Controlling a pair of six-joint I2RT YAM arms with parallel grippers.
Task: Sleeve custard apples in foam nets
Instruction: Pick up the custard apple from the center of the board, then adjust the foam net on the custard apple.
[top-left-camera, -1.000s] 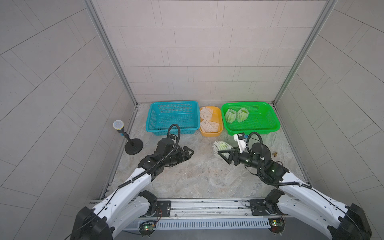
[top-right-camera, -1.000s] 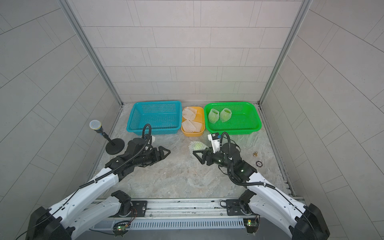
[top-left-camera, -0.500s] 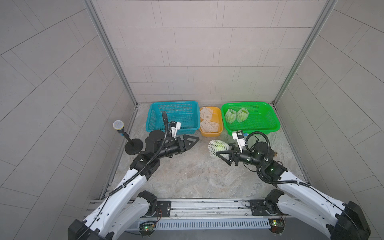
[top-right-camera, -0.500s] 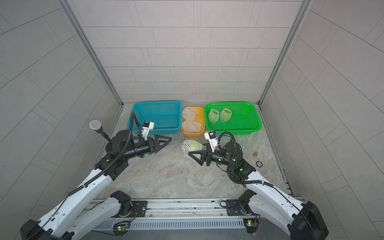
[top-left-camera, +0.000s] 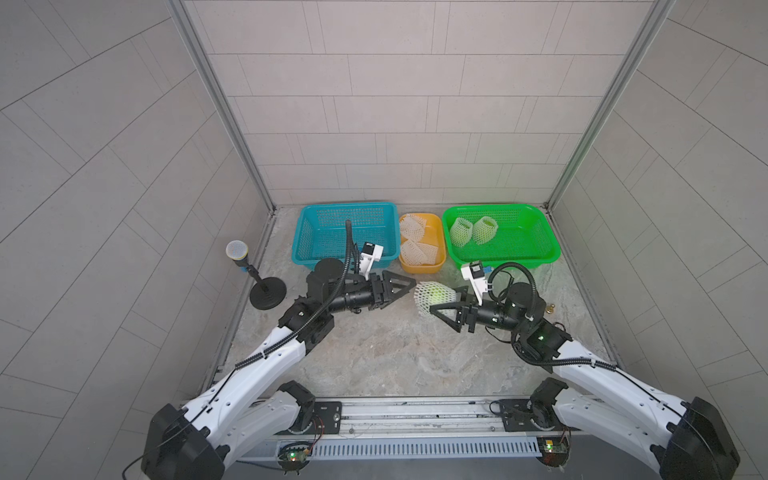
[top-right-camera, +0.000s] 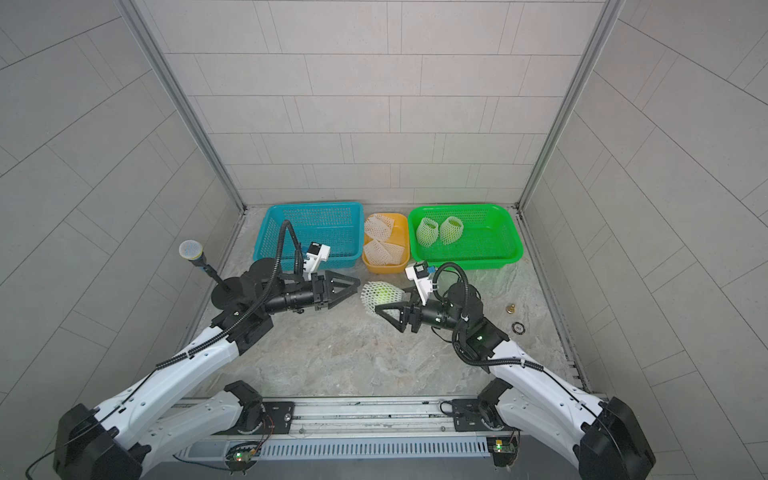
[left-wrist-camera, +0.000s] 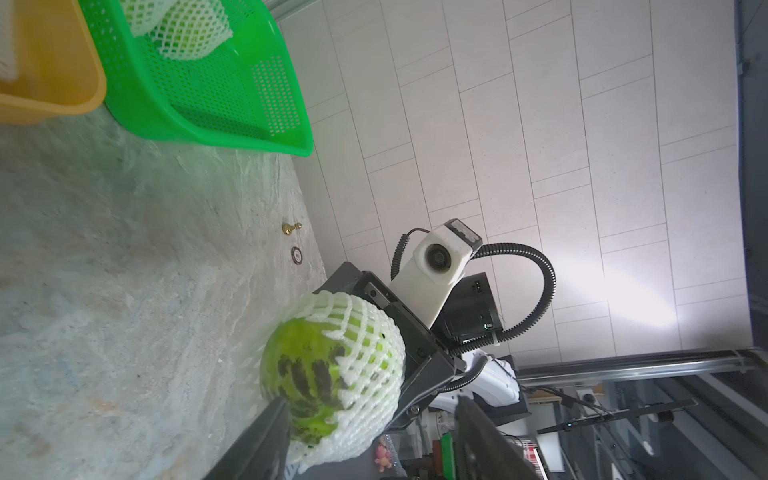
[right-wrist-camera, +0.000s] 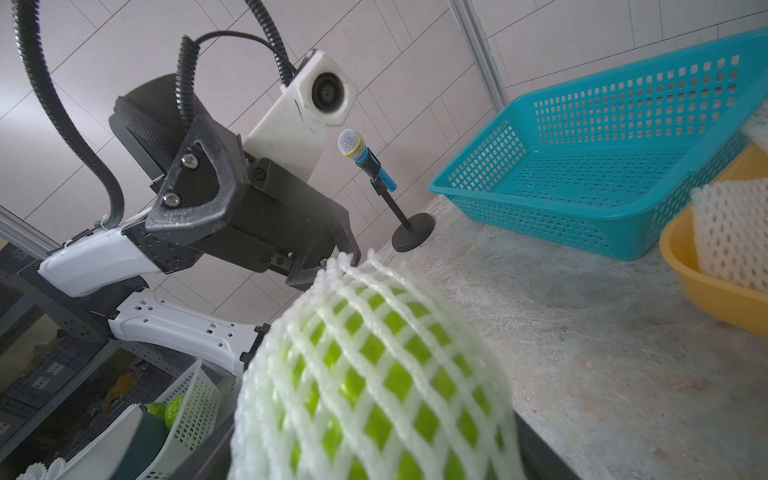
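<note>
The right claw (top-left-camera: 441, 300) grips a custard apple (top-left-camera: 435, 296) already wrapped in a foam net (top-left-camera: 424, 291), holding it above the surface (top-left-camera: 395, 353) just in front of the orange tub (top-left-camera: 438, 235). It gripped the fruit a second ago too, a little farther right. The left claw (top-left-camera: 406, 289) was then low and well short of the fruit. It has since risen and reached across, and one fingertip (right-wrist-camera: 347, 249) now touches the net's rim, jaws apart. Two more sleeved fruits (top-left-camera: 473, 229) lie unmoved in the green basket (top-left-camera: 536, 245), and spare nets (top-left-camera: 415, 249) sit in the tub.
</note>
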